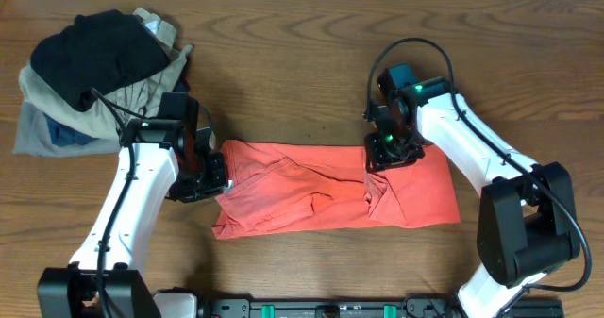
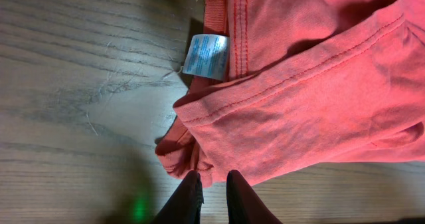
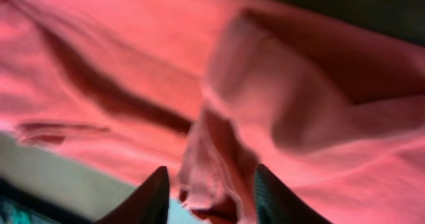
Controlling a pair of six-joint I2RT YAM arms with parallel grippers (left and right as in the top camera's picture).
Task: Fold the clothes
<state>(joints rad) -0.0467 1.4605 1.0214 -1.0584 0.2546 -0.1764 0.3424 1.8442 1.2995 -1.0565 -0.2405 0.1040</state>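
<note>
Shirt [image 1: 330, 193], red-orange, lay as a long crumpled band across the lower middle of the overhead frame, on a wood table [image 1: 283, 54]. A pile of other clothes [image 1: 94, 73] sat in the upper left, apart from it. The left gripper [image 2: 211, 179] was at the band's left end, its jaws nearly together and empty above the cloth. The white neck tag [image 2: 206, 56] showed above that, in the upper middle of the left wrist view. The right gripper [image 3: 209, 174] stood over the band's upper edge, right of centre, jaws apart, with a loose ridge of cloth rising between them, not pinched.

The step in hand looked like laying a lengthwise fold and smoothing it. To do it well, the right gripper probably needed to lift straight up clear of that ridge, so as not to drag it, then take the right end. The left gripper held no fabric. Any pull therefore likely had to wait for a grip, then be slow and level with the table, both ends moving together, to draw out the middle wrinkles without slipping. The lower left corner sagged below the band's line and would have wanted squaring before another fold
</note>
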